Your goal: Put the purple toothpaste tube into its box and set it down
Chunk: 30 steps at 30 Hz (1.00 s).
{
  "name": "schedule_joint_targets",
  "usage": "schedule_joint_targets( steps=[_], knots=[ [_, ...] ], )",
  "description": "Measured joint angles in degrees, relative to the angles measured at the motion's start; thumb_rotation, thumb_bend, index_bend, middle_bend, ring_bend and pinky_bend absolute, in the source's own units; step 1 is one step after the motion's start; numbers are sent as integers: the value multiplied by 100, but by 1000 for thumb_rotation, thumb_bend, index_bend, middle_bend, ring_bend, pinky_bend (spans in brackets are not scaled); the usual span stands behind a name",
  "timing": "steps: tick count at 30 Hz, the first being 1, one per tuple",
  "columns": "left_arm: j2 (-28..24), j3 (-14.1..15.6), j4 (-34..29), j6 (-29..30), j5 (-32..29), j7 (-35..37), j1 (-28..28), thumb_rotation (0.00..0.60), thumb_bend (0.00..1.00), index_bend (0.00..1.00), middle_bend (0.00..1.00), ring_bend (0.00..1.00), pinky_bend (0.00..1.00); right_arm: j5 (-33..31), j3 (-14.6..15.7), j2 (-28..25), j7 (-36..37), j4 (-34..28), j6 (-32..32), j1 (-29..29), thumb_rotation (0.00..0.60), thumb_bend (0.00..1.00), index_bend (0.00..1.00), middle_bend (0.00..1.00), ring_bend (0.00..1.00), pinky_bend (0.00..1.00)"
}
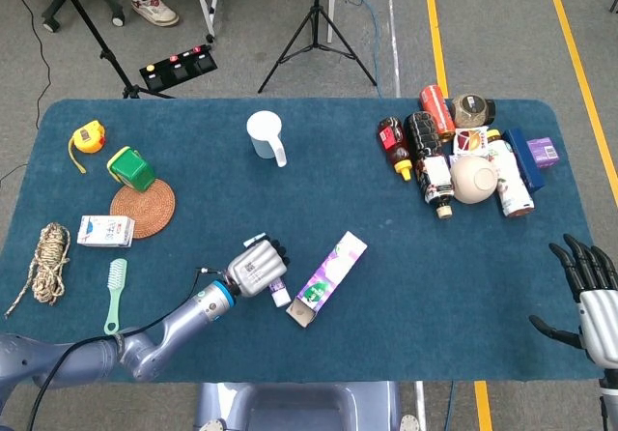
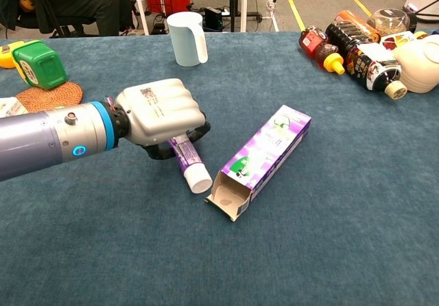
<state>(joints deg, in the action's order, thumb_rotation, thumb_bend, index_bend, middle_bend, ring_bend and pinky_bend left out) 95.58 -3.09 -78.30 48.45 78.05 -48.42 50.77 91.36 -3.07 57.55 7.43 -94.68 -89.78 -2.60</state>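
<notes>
The purple toothpaste tube lies near the table's front, its white cap pointing toward me. My left hand has its fingers curled around the tube's upper part and grips it. Just right of it lies the purple and white box, also seen as box, on its side with its open end facing the front edge. My right hand hovers open at the far right edge of the head view, away from both; the chest view does not show it.
A white pitcher stands at the back middle. A cluster of bottles and jars fills the back right. On the left are a green container on a woven coaster, a small carton, a toothbrush, twine and a tape measure.
</notes>
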Motion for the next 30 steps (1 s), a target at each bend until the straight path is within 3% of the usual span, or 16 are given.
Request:
schedule_joint_targets(
  steps=[7,13,25,30],
  knots=[
    [-339,-16,-79,443,209,778,-178,600,358,585,496,396,578,9,24,39,-81,21,86,-30,600,0,72,0,0,0],
    [-1099,-39,-478,755,252,1222,-419,600,357,585,496,396,579,161,70,54,-195,215,427,-249,600,0,72,0,0,0],
    [-2812,-76,-1309,1266,143,2303,-1010,600,357,585,496,396,580,1223,182,1,-99,782,1546,-1460,600,0,72,4,0,0],
    [-3510,-118,-1576,1397,12,2741,-1256,600,358,585,496,396,580,1445,220,292,-72,974,2452,-2127,600,0,41,7,4,17]
  ],
)
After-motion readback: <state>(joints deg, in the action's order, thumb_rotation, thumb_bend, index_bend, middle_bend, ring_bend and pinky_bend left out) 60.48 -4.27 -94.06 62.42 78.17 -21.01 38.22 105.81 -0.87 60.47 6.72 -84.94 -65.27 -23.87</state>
